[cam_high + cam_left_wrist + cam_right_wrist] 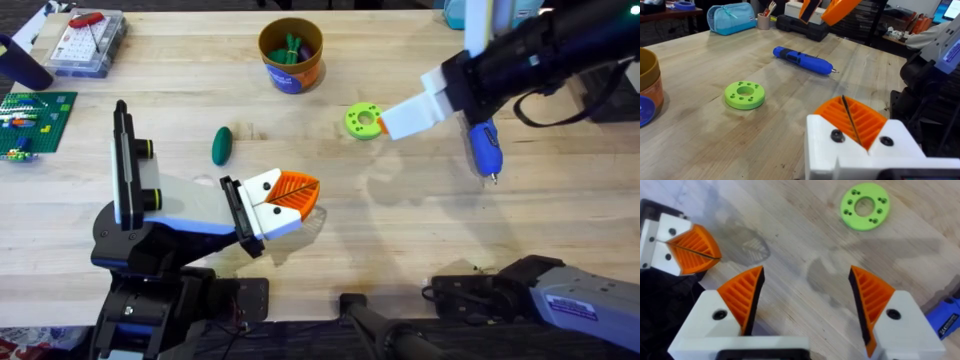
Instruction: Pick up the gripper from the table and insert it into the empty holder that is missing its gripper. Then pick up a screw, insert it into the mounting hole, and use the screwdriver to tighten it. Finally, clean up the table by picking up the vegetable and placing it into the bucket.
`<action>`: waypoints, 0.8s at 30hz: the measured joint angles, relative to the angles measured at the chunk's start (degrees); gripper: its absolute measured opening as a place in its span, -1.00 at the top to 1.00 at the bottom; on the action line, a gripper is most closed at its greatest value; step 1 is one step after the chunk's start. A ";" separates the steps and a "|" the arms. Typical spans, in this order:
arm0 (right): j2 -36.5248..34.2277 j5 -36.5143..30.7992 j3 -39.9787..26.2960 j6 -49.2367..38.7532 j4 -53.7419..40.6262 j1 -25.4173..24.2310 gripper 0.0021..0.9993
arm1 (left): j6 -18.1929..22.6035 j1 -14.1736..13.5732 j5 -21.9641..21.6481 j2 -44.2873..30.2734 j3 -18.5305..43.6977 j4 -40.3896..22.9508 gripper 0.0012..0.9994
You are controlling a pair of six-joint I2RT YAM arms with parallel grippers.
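Observation:
The dark green vegetable [222, 144] lies on the table, left of centre. The orange-brown bucket [290, 55] stands at the back, and its side is at the edge of the left wrist view [647, 90]. At the right lies the blue screwdriver [485, 148] [802, 59] [947, 317]. My left gripper [285, 200] [855, 125] [685, 250] is shut and empty, low over the table's middle. My right gripper [400, 118] [807, 300] hangs open and empty, high above the table near the screwdriver. The task's gripper is in its holder, with the screw in place.
A lime green disc with holes [363, 121] [744, 95] [865, 213] lies between bucket and screwdriver. At the back left stands a clear plastic box [85, 40] holding a red-handled tool. A green baseplate [35, 120] sits at the left edge.

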State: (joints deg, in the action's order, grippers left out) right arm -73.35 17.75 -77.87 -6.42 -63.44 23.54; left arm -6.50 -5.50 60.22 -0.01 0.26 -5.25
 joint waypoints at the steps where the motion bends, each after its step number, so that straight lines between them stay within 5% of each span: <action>1: -0.01 -0.13 0.00 0.05 -0.15 -0.30 -0.98 | 0.01 0.00 0.01 0.00 0.01 -0.08 0.97; 12: -0.01 -3.54 -0.43 0.03 -4.12 0.13 -0.98 | 0.01 0.00 0.05 0.00 0.03 -0.28 0.97; 19: 0.01 -19.71 -5.52 3.38 -12.69 -0.83 -0.98 | 0.01 0.00 0.07 0.00 0.03 -0.29 0.97; 24: -0.01 -26.54 -6.32 5.42 -12.84 -7.70 -0.98 | 0.00 0.00 0.07 0.00 0.03 -0.29 0.97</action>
State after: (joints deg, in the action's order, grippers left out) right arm -73.36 -8.79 -84.18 -1.00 -76.28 15.84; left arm -6.50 -5.50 60.29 -0.01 0.30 -5.54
